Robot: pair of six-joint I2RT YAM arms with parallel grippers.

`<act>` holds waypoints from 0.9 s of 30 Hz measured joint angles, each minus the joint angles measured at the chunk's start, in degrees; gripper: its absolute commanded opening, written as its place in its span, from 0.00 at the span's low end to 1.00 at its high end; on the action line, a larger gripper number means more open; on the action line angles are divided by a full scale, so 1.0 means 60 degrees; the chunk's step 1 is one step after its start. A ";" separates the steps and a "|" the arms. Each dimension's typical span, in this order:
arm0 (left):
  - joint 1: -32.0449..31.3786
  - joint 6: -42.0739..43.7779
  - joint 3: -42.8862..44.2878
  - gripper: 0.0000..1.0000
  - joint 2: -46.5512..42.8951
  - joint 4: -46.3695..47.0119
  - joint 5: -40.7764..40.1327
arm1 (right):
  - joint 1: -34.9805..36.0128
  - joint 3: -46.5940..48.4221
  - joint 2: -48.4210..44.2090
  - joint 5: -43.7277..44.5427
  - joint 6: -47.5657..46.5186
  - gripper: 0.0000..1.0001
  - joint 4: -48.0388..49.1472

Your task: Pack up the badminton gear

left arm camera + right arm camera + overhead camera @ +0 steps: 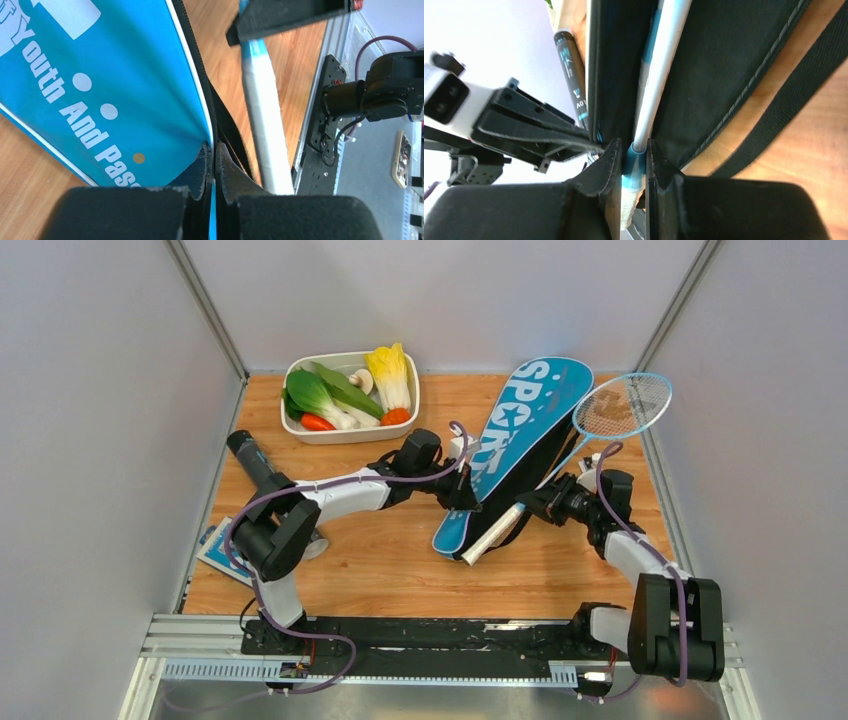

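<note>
- Left fingers point(150, 212) are clamped on the edge of the blue cover point(520, 430), mid-surface point(380, 560).
- Right fingers point(609, 170) are clamped on a racket point(625, 405) near its handle; the head juts out far right, so it looks only partly packed.
- The black tube point(252, 458) lies far left, unpacked.

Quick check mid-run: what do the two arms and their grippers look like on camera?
The left arm and right arm match: white links between chunky black joints, with a purple cable looping along each. The left gripper and right gripper are black, each with two matte dark fingers. No markings visible.
</note>
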 measured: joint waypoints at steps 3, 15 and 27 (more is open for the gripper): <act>-0.0011 -0.0025 -0.0186 0.00 -0.0047 0.0124 0.0124 | 0.0015 -0.0004 0.0597 -0.0029 0.0433 0.00 0.1220; -0.0098 0.0047 -0.0270 0.00 -0.0047 -0.0062 0.0211 | 0.1206 0.0018 0.2022 -0.1089 -0.0248 0.00 0.1625; -0.0127 -0.0648 -0.0109 0.00 -0.0047 -0.0055 -0.1035 | 0.1016 -0.0838 -0.3428 0.1093 0.0681 0.00 -0.1723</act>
